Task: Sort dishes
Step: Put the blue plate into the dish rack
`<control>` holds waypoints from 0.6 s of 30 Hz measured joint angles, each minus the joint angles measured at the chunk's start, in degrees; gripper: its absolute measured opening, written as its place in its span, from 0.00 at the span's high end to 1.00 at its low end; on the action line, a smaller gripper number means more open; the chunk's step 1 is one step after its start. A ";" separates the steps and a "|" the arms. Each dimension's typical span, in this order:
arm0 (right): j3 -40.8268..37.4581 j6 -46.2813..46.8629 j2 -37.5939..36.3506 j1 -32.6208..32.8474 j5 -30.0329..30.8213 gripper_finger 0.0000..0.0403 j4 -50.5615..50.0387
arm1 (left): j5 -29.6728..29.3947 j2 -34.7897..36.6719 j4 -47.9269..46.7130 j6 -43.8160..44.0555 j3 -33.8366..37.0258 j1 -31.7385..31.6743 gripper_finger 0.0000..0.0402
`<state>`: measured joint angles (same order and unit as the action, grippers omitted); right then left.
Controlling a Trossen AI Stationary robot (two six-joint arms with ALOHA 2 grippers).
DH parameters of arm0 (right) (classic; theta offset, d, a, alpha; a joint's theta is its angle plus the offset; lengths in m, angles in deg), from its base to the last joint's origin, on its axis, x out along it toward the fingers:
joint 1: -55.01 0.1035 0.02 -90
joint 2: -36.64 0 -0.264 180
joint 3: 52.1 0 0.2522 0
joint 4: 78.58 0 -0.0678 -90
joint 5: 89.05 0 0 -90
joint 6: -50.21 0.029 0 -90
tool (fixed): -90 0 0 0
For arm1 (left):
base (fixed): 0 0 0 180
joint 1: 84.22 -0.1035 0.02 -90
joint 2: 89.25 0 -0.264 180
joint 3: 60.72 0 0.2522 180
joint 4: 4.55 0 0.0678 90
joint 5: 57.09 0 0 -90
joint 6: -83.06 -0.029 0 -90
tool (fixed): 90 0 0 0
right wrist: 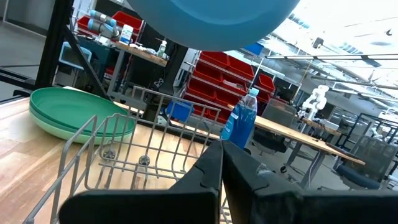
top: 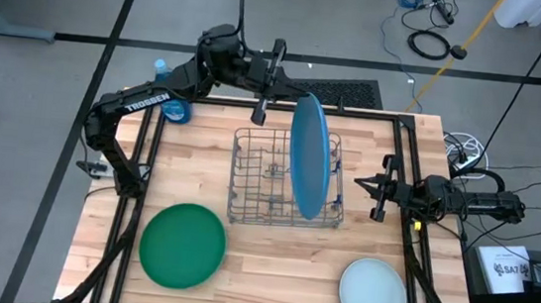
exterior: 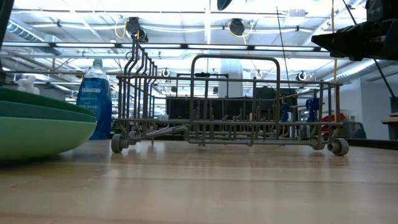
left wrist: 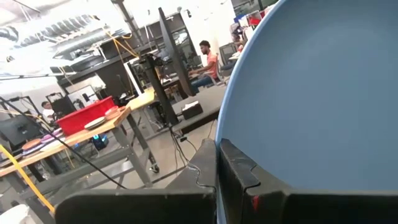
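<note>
**Blue plate held on edge above the rack**

We see the left gripper clenched on the rim of the bright blue plate, which hangs upright, edge-on, over the right half of the grey wire rack at the table's middle. The plate is smooth, round and glossy. The right gripper waits pinched shut and empty just right of the rack, near the table's right edge. A stack of green plates lies near-left and a pale mint plate near-right; bare wood lies open between them. A blue bottle stands at the far-left corner.
</note>
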<state>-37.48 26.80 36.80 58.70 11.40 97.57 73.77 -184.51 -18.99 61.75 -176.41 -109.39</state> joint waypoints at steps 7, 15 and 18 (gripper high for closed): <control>0.00 0.00 0.00 0.01 -0.01 0.99 0.01 | -0.03 0.00 -0.01 -0.09 0.00 0.00 1.00; 0.00 0.00 0.00 0.01 -0.01 0.99 0.02 | -0.11 -0.60 0.47 -0.51 -0.01 0.03 1.00; 0.00 -0.02 0.00 0.01 -0.01 0.99 0.07 | -0.17 -2.09 0.36 -0.55 -0.02 0.26 1.00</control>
<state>-37.48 26.78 36.80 58.71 11.39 97.64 73.59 -186.61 -18.63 61.20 -176.43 -109.13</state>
